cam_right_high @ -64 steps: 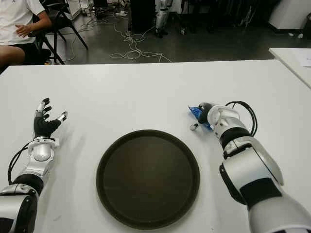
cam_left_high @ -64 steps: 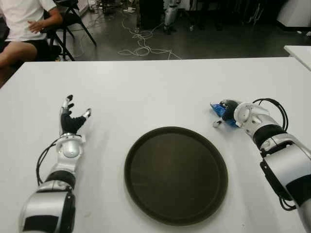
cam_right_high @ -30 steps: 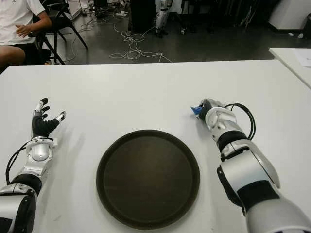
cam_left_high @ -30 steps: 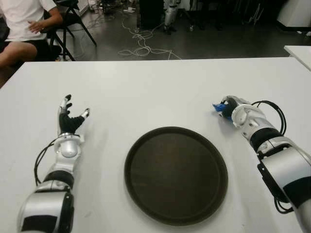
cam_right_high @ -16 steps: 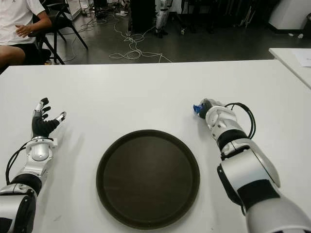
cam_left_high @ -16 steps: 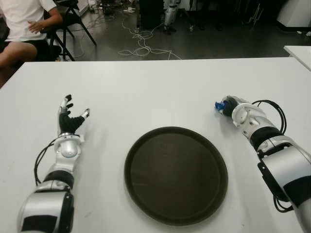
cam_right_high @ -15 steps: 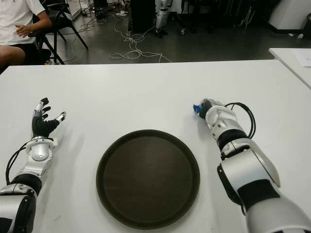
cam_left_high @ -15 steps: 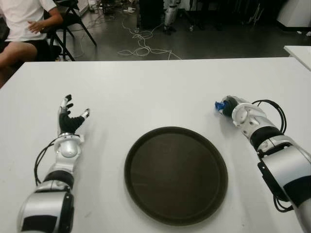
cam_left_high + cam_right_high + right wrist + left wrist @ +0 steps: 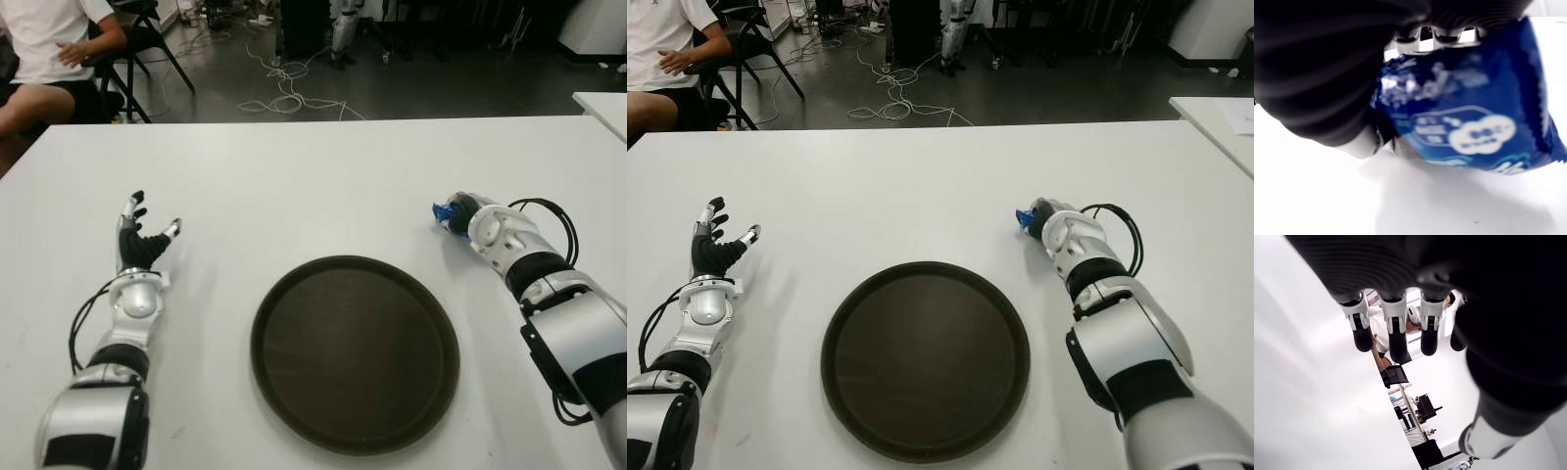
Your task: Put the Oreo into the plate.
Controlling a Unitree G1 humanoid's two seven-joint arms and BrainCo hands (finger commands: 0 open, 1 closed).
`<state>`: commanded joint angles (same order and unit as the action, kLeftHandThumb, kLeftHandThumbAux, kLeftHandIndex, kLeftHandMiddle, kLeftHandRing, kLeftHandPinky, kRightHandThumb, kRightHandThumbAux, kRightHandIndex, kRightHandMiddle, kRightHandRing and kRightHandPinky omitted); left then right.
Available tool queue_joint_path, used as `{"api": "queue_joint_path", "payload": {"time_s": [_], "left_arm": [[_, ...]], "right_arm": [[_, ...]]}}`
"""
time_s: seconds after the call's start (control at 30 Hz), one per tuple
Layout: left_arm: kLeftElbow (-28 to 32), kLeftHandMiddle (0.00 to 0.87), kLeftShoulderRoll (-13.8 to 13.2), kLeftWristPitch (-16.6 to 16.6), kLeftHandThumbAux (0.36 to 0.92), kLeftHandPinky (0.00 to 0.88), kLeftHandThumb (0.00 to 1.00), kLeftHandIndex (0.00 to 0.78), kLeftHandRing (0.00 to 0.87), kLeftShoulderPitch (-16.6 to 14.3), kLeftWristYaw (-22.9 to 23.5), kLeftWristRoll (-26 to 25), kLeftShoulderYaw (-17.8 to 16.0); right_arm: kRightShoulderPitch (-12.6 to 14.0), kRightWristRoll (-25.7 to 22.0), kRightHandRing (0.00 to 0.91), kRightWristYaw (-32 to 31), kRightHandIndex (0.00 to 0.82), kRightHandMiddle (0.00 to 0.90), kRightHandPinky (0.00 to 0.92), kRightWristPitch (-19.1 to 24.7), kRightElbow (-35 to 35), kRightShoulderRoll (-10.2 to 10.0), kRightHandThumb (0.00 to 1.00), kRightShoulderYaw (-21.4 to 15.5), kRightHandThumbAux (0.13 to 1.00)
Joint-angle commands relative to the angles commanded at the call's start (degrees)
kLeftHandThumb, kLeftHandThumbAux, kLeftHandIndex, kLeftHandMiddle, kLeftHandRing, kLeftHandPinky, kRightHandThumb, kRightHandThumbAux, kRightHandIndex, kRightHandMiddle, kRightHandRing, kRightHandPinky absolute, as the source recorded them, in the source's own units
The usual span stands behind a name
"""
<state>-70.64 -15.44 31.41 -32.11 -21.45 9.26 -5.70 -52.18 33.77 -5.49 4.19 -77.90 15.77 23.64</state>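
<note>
Over on the robot's right side, the right hand (image 9: 458,212) is curled tight around a small blue Oreo packet (image 9: 1476,120), which pokes out toward the table's middle from between the fingers. In the wrist view the wrapper is pressed against the dark palm, with its crimped edge sticking free. Hand and packet sit low over the white table (image 9: 323,186), to the right of the round dark plate (image 9: 355,352) and a little beyond its far rim, clearly apart from it. The plate holds nothing. The left hand (image 9: 139,242) shows well to the left of the plate, its fingers spread and holding nothing. A person (image 9: 44,59) in a white shirt sits on a chair beyond the table's far left corner.
</note>
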Motion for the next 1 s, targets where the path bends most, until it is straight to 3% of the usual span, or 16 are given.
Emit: {"api": "queue_joint_path", "payload": {"time_s": [0.23, 0.6, 1.0], "left_arm": [[-0.02, 0.109, 0.13, -0.11, 0.794, 0.086, 0.000, 0.067, 0.090, -0.07, -0.09, -0.10, -0.08], [-0.07, 0.119, 0.31, -0.50, 0.787, 0.099, 0.000, 0.074, 0.103, -0.23, -0.45, -0.14, -0.14], [-0.20, 0.119, 0.27, -0.65, 0.792, 0.094, 0.000, 0.074, 0.102, -0.36, -0.80, 0.14, 0.11]], "right_arm": [[0.00, -1.42, 0.651, 2.43, 0.426, 0.663, 0.622, 0.54, 0.15, -0.35, 0.694, -1.47, 0.735], [0.47, -7.64, 0.698, 15.84, 0.430, 0.706, 0.678, -3.37, 1.88, -0.80, 0.700, -8.68, 0.729], [-0.67, -14.31, 0.763, 17.89, 0.438, 0.775, 0.739, -8.26, 4.14, -0.79, 0.701, -15.31, 0.725]]}}
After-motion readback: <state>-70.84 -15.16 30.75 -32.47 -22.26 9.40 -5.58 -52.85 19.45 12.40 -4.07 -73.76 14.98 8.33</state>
